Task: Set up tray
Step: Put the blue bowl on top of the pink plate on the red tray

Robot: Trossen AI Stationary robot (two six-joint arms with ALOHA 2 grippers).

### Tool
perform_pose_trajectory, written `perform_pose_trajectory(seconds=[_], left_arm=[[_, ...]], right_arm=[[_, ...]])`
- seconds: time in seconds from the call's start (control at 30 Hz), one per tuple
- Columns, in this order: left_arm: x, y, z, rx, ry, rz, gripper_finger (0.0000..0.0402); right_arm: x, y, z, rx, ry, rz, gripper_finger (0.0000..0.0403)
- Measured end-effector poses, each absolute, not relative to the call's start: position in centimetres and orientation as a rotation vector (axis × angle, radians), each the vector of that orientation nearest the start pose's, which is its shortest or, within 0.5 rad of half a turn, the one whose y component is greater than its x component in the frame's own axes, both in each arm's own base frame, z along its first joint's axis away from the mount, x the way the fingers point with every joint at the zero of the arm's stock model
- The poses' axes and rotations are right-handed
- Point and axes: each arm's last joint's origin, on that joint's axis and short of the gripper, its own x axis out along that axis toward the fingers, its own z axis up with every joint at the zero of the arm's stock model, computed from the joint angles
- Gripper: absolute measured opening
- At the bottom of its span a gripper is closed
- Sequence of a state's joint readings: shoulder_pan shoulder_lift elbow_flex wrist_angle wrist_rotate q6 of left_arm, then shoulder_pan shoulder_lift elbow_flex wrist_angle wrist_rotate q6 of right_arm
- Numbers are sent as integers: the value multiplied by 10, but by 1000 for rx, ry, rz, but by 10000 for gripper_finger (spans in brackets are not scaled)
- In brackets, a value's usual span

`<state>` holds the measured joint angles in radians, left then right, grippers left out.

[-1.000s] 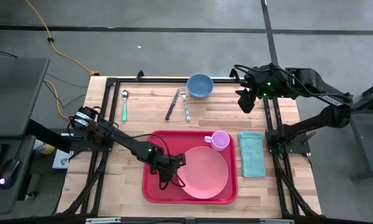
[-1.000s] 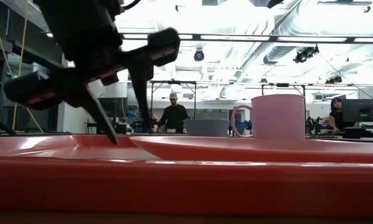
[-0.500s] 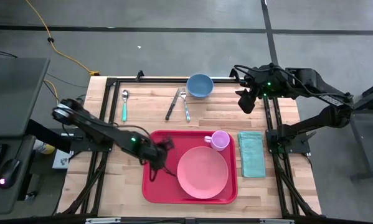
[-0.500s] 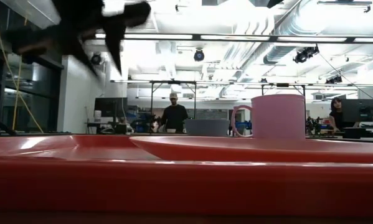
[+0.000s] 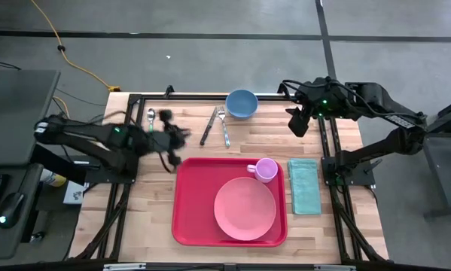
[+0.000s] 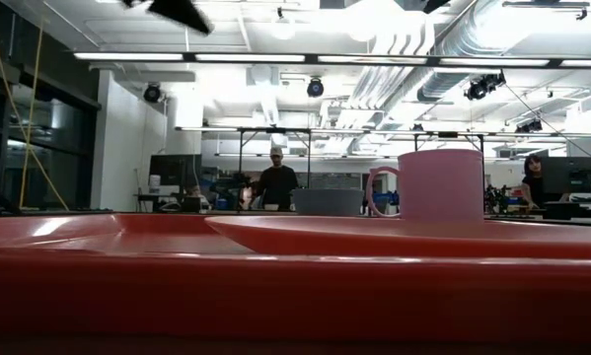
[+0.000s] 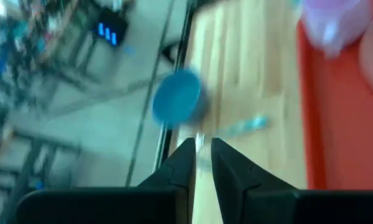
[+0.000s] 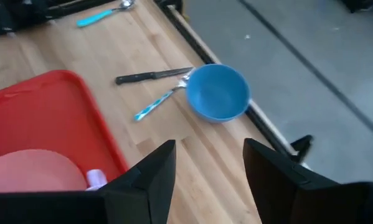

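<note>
Since the earlier frame the left gripper (image 5: 174, 141) has been lifted off the tray (image 5: 189, 197) and carried back over the bare wood, between the spoon (image 5: 150, 126) and the knife (image 5: 208, 126); its jaws are nearly closed on nothing. The tray lies at the table's near middle, with the plate (image 5: 245, 208) and the cup (image 5: 265, 169) already set on it. A piece of cutlery is probably wanted next — the jaws should be reopened before descent. The right gripper (image 5: 297, 120) waits open near the bowl (image 5: 242, 103); free room is left there.
</note>
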<state>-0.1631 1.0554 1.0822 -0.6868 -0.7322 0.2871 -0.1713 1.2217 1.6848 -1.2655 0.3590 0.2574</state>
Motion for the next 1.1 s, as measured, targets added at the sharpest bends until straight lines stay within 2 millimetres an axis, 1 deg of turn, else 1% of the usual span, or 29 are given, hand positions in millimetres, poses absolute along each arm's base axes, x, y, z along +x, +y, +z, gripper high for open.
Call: perform_pose_trajectory(seconds=[0.03, 0.07, 0.1, 0.13, 0.17, 0.23, 0.27, 0.3, 0.37, 0.43, 0.53, 0.63, 0.7, 0.77, 0.83, 0.9, 0.97, 1.0, 1.1], left_arm=[[204, -7, 347, 537, 674, 503, 75], [200, -1, 353, 492, 641, 547, 73], [193, 5, 356, 454, 636, 580, 72], [186, 11, 353, 430, 669, 611, 72], [184, 17, 353, 398, 678, 648, 73], [176, 26, 358, 328, 646, 716, 77], [169, 30, 356, 317, 675, 732, 80], [167, 33, 355, 309, 696, 743, 83], [162, 38, 361, 287, 664, 781, 89], [154, 41, 358, 288, 704, 794, 96], [144, 43, 360, 264, 696, 821, 103], [135, 43, 362, 235, 693, 846, 110], [128, 42, 359, 225, 705, 861, 113], [122, 41, 354, 193, 676, 881, 116], [114, 40, 342, 158, 670, 895, 120], [109, 39, 332, 97, 617, 916, 122], [102, 37, 320, 61, 588, 913, 124], [101, 37, 315, 49, 568, 903, 124], [94, 35, 303, 17, 531, 890, 124]], right_arm=[[181, -44, 447, 152, 736, -632, 167], [179, -46, 447, 144, 734, -665, 169], [177, -49, 448, 142, 728, -691, 170], [174, -51, 449, 147, 721, -711, 171], [171, -54, 450, 159, 711, -733, 172], [163, -61, 453, 182, 679, -781, 176], [159, -64, 454, 192, 648, -798, 177], [155, -66, 452, 206, 620, -813, 179], [146, -73, 444, 230, 566, -849, 182], [138, -78, 429, 276, 505, -856, 183], [129, -86, 395, 381, 411, -816, 185], [126, -93, 360, 479, 325, -780, 185], [129, -97, 338, 524, 293, -752, 184], [136, -101, 320, 568, 275, -717, 184], [146, -107, 302, 637, 293, -696, 184], [155, -113, 288, 718, 323, -695, 185], [164, -122, 280, 753, 353, -692, 186], [168, -126, 280, 763, 363, -698, 186], [185, -144, 289, 765, 386, -712, 185]])
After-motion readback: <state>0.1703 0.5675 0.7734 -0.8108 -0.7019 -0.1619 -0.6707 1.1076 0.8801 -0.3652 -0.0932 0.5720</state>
